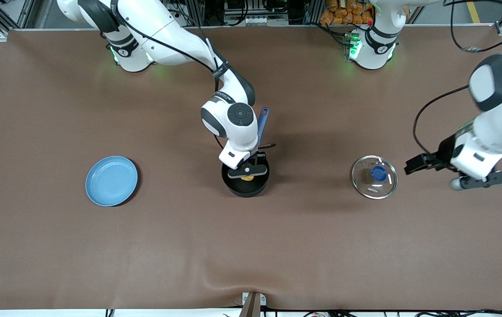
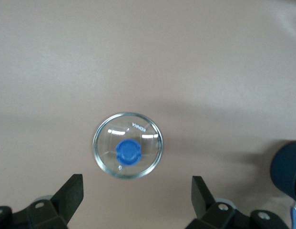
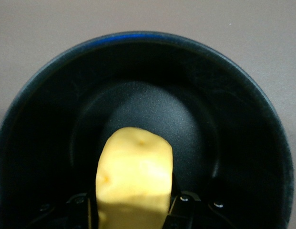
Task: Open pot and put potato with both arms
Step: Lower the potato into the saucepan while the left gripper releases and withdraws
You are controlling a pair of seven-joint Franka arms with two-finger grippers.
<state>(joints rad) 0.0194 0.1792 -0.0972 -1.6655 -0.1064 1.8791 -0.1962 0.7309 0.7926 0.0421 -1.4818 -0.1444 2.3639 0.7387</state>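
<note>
In the front view, the right claw point(image 1: 247, 172) is seen over the open pot point(image 1: 246, 181), clamped on the potato point(image 1: 247, 178). The pot stands mid-surface, with the blue plate point(image 1: 111, 180) toward the right arm's end and the glass lid point(image 1: 374, 176) toward the left arm's end. The left claw point(image 1: 413, 166) is moving high above the table.

In the left wrist view, the lid point(image 2: 128, 151) is shown between parted fingers point(image 2: 70, 195), untouched.

In the right wrist view, the potato point(image 3: 133, 176) is gripped inside the pot's point(image 3: 243, 143) rim.
</note>
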